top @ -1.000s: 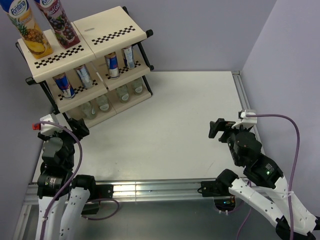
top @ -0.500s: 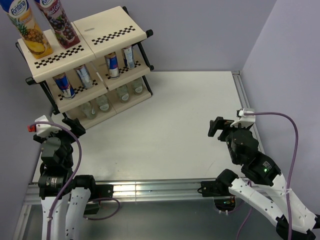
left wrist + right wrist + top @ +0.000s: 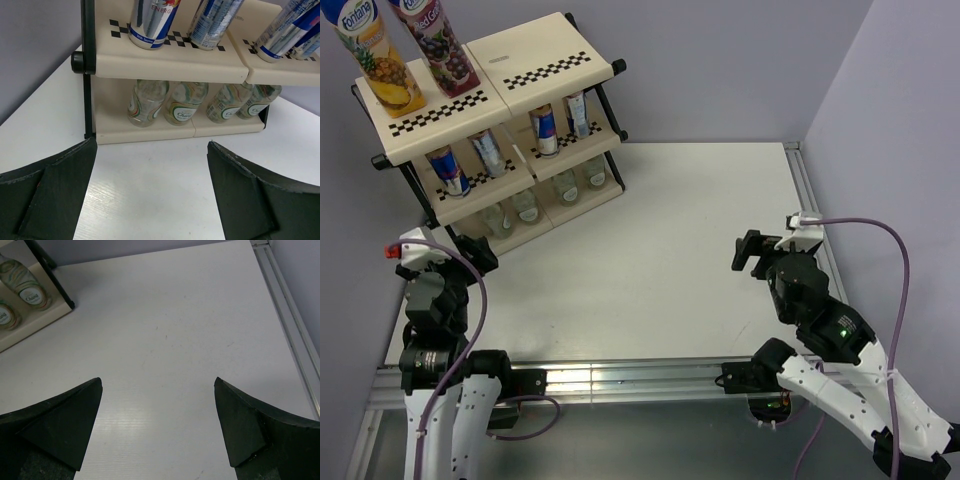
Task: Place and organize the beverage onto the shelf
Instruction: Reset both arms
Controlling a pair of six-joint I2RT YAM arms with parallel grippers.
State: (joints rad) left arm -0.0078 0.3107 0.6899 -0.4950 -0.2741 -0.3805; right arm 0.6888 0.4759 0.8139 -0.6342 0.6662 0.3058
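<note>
The shelf point(image 3: 546, 52) stands at the table's far left. A pineapple-yellow carton point(image 3: 375, 60) and a grape-purple carton point(image 3: 438, 42) stand on its top tier. Several blue-silver-red cans point(image 3: 447, 170) stand on the middle tier, also in the left wrist view point(image 3: 150, 22). Several clear bottles point(image 3: 525, 205) stand on the bottom tier, seen too in the left wrist view point(image 3: 145, 102) and right wrist view point(image 3: 25, 282). My left gripper point(image 3: 472, 252) point(image 3: 150, 190) is open and empty, just in front of the shelf. My right gripper point(image 3: 752, 255) point(image 3: 157, 425) is open and empty over bare table.
A metal rail point(image 3: 810, 200) runs along the table's right edge, also in the right wrist view point(image 3: 290, 325). The white table point(image 3: 660, 250) lies between the arms. Purple walls close in behind and on the right.
My left gripper dipped slightly left, then came back near the shelf's front. My right arm shifted a little to the left. The drinks have not moved.
</note>
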